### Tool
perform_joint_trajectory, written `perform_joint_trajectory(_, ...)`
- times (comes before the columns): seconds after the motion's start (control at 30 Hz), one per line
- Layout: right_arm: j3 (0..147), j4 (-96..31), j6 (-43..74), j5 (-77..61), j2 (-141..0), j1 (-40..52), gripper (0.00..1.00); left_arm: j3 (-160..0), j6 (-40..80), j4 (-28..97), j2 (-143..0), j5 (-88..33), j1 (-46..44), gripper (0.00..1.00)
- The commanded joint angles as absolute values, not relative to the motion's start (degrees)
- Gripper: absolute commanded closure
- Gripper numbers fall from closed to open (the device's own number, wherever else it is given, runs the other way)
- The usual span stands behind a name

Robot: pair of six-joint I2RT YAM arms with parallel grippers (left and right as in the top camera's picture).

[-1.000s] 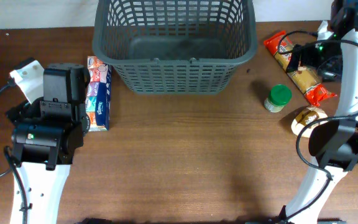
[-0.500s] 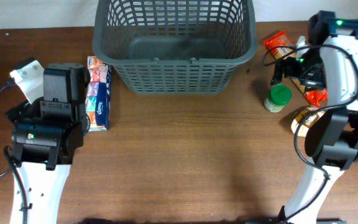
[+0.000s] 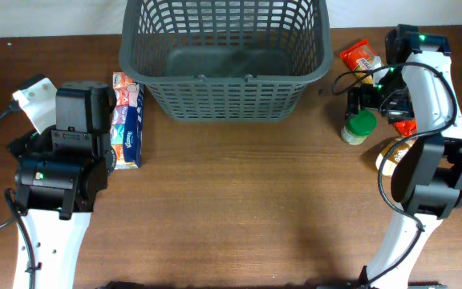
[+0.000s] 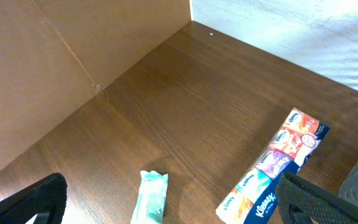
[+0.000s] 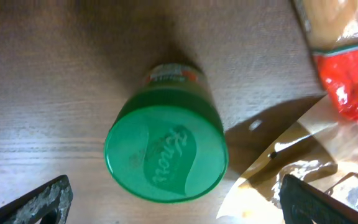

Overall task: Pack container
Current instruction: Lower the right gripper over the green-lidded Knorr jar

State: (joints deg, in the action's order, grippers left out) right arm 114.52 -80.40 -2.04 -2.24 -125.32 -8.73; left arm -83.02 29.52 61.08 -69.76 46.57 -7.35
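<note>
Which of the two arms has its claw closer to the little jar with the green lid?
The right. The right gripper hangs open right above the green-lidded jar. The left gripper is far across the table, beside the tissue pack.

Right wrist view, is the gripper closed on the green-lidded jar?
No, the right gripper's fingers sit far apart at the lower corners of the frame, clear of the green-lidded jar between them.

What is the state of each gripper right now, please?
Left gripper: open, holding nothing.
Right gripper: open, above the green-lidded Knorr jar, not gripping it.
</note>
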Motion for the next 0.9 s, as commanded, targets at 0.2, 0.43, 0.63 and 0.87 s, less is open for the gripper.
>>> perform_joint_trajectory(0.2,114.08,-78.81,-4.23,-0.84,-126.15,-8.51,0.01,-83.61,28.58,61.19,-69.80,47.40,-7.07,0.00)
perform_joint_trajectory(0.43,113.71,-78.48,-4.25,-0.78,-128.20,-7.35,0.01,-83.61,28.58,61.19,-69.80,47.40,-7.07,0.00)
perform_joint_trajectory(0.63,113.67,-78.04,-4.23,-0.78,-128.97,-6.76,0.01,-83.61,28.58,61.19,-69.80,47.40,-7.07,0.00)
perform_joint_trajectory(0.87,113.67,-77.38,-4.23,-0.80,-128.97,-6.76,0.01,-83.61,28.58,61.19,-69.80,47.40,-7.07,0.00)
